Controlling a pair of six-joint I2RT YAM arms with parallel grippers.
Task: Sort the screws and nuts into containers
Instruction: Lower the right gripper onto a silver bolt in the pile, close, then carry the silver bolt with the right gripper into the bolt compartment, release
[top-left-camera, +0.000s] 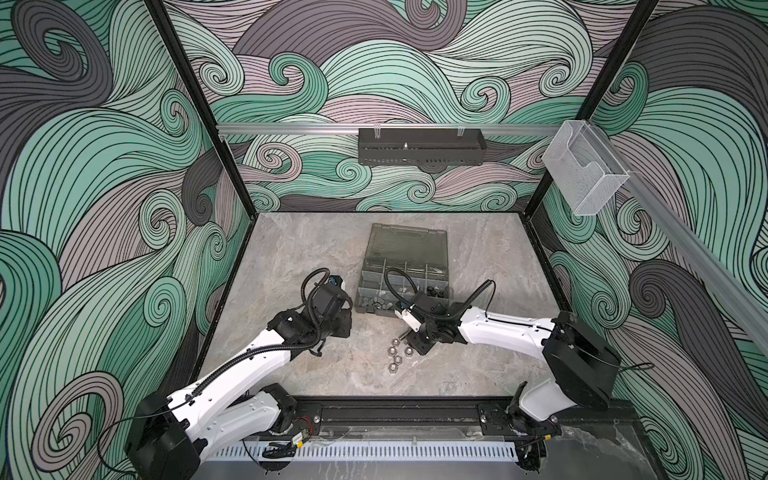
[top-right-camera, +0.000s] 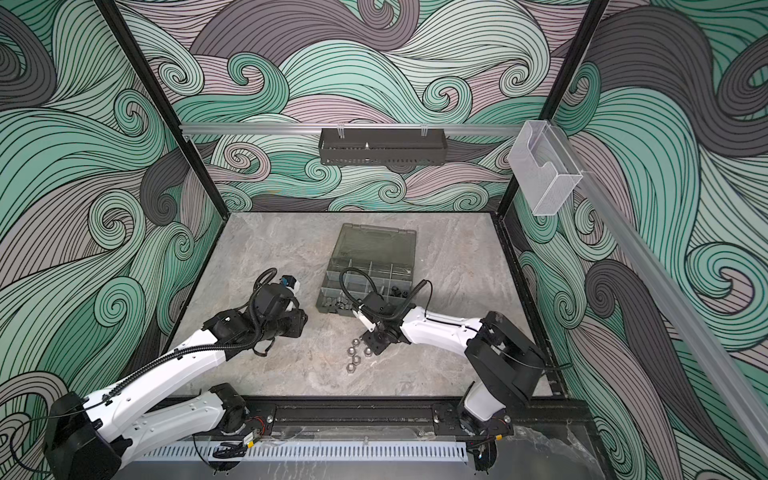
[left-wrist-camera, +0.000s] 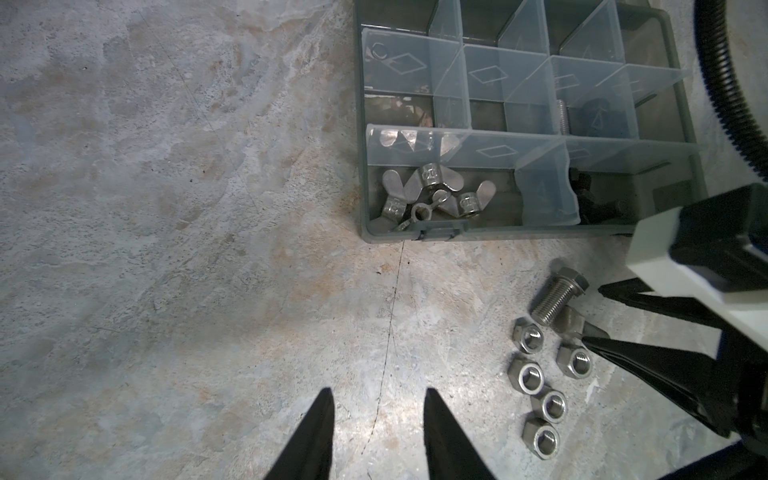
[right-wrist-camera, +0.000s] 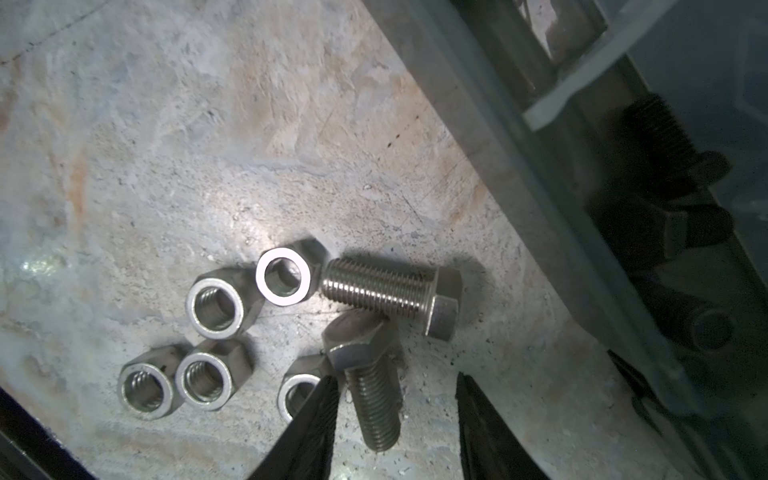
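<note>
Several silver nuts (right-wrist-camera: 226, 358) lie in a loose cluster on the stone table in front of the grey organizer case (top-left-camera: 376, 255); both top views show this cluster of nuts (top-right-camera: 356, 356). Two silver screws lie beside them: one screw (right-wrist-camera: 374, 286) lies free, and the other screw (right-wrist-camera: 376, 405) has its shank between the fingers of my right gripper (right-wrist-camera: 395, 377). That gripper is open and low over the table. My left gripper (left-wrist-camera: 379, 390) is open over bare table left of the nuts (left-wrist-camera: 515, 370), with nothing between its fingers. The case's containers (left-wrist-camera: 486, 75) are split by clear dividers.
Silver wing nuts (left-wrist-camera: 432, 193) fill the case's near-left compartment. Black screws (right-wrist-camera: 665, 166) lie in a compartment near my right gripper. The case lid (top-left-camera: 397, 243) lies open behind. On the walls hang a black perforated tray (top-left-camera: 419, 151) and a clear holder (top-left-camera: 582, 174).
</note>
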